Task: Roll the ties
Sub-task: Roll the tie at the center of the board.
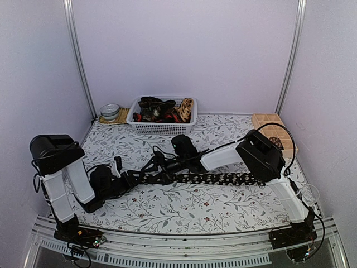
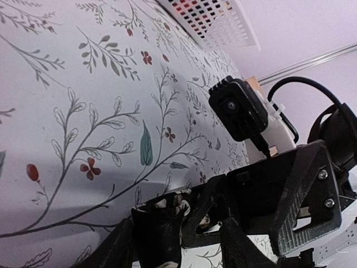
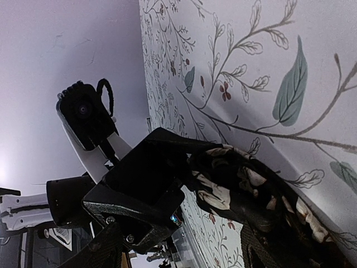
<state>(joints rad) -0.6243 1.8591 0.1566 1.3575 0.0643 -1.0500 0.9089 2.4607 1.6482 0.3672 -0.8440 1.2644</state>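
1. Floral tablecloth [image 1: 184, 209] over the table, plain pale walls round it.
2. Both grippers met at one black flower-specked tie [image 1: 223, 178] laid flat mid-table: left gripper [image 1: 146, 174] and right gripper [image 1: 162, 164] partly open round its end, grip unclear.
3. One white basket [image 1: 162, 127] at the back held more ties.

One black flower-specked tie [image 1: 215, 178] flat at centre; one white basket [image 1: 162, 126] at 12 o'clock; two grippers

Overhead rear view; wrist cameras skim tablecloth [image 1: 184, 209].

Black tie [image 1: 217, 178], pale flower specks
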